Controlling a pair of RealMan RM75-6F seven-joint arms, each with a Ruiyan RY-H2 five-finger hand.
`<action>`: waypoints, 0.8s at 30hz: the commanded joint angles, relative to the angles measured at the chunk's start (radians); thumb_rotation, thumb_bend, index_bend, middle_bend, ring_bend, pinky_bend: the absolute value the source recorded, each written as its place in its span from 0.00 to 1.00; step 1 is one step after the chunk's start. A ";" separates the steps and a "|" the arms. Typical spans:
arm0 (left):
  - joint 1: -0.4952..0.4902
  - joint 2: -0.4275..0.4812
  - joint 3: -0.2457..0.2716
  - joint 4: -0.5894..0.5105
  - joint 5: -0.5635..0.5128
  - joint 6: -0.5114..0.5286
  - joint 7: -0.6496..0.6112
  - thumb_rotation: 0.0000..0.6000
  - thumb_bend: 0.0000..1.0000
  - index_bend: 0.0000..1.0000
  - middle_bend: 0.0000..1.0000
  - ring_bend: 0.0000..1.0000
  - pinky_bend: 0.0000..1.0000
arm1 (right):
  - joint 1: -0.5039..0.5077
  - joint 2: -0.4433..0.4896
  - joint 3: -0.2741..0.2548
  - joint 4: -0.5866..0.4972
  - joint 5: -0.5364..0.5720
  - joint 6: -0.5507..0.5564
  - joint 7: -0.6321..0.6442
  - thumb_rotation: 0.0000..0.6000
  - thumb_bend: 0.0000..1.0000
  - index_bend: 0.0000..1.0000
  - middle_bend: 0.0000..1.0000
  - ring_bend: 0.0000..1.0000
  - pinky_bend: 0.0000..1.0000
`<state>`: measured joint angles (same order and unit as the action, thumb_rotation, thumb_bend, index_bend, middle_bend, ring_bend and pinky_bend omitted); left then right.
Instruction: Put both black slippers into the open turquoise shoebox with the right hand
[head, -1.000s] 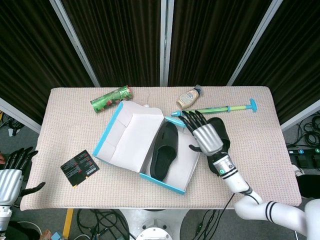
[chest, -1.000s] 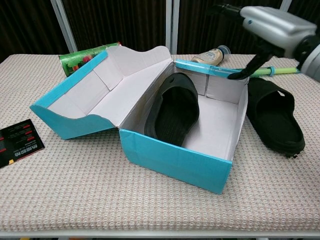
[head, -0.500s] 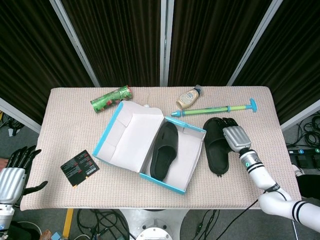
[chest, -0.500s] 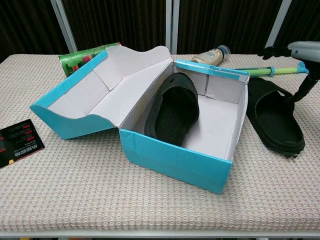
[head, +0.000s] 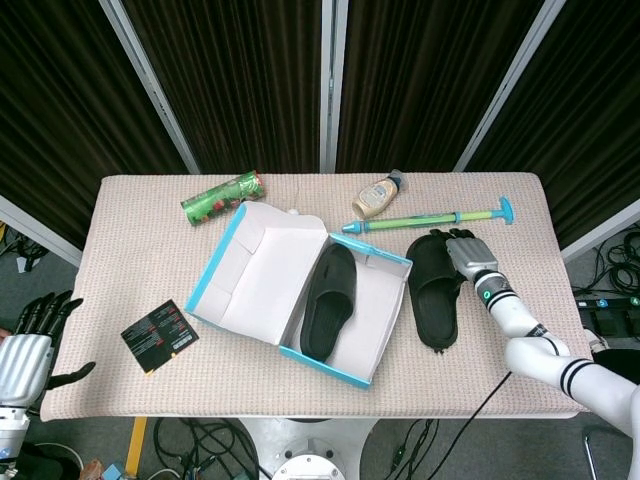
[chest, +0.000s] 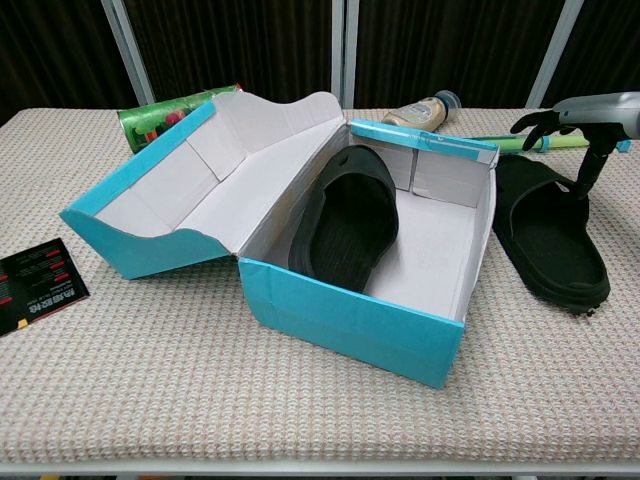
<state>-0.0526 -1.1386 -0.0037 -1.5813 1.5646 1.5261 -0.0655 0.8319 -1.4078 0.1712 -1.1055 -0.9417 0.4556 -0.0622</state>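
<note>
The open turquoise shoebox (head: 236, 245) (chest: 340, 320) lies mid-table with its lid flapped out to the left. One black slipper (head: 328, 300) (chest: 345, 220) lies inside it, leaning on the left wall. The other black slipper (head: 434, 292) (chest: 548, 238) lies flat on the cloth just right of the box. My right hand (head: 468, 254) (chest: 588, 112) hovers over that slipper's far end with fingers spread and holds nothing; its thumb points down at the strap, contact unclear. My left hand (head: 24, 348) hangs off the table's left front corner, fingers apart and empty.
A green can (head: 222, 197) (chest: 168, 112) lies behind the lid. A sauce bottle (head: 378, 196) (chest: 424, 110) and a long green stick (head: 430, 218) (chest: 524, 145) lie behind the box and slipper. A black card (head: 160, 335) (chest: 35, 285) sits front left.
My right hand has moved from above the box's right wall to the right and settled over the far end of the outside slipper. Both slippers and the box stayed put.
</note>
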 joint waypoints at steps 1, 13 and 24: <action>0.001 0.002 0.000 -0.001 -0.005 -0.003 -0.002 1.00 0.06 0.14 0.06 0.02 0.09 | 0.022 -0.018 -0.009 0.035 -0.017 -0.033 0.012 1.00 0.00 0.01 0.18 0.00 0.00; 0.002 0.000 0.002 0.006 -0.006 -0.002 -0.010 1.00 0.06 0.14 0.06 0.02 0.09 | -0.081 0.023 0.068 -0.029 -0.129 0.102 0.262 1.00 0.04 0.36 0.45 0.12 0.00; 0.003 0.004 0.004 -0.006 0.006 0.006 0.001 1.00 0.06 0.14 0.06 0.02 0.09 | -0.240 0.229 0.108 -0.223 -0.329 0.185 0.741 1.00 0.04 0.37 0.45 0.13 0.00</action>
<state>-0.0489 -1.1351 0.0000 -1.5863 1.5700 1.5320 -0.0652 0.6504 -1.2426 0.2603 -1.2572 -1.1939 0.6026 0.5318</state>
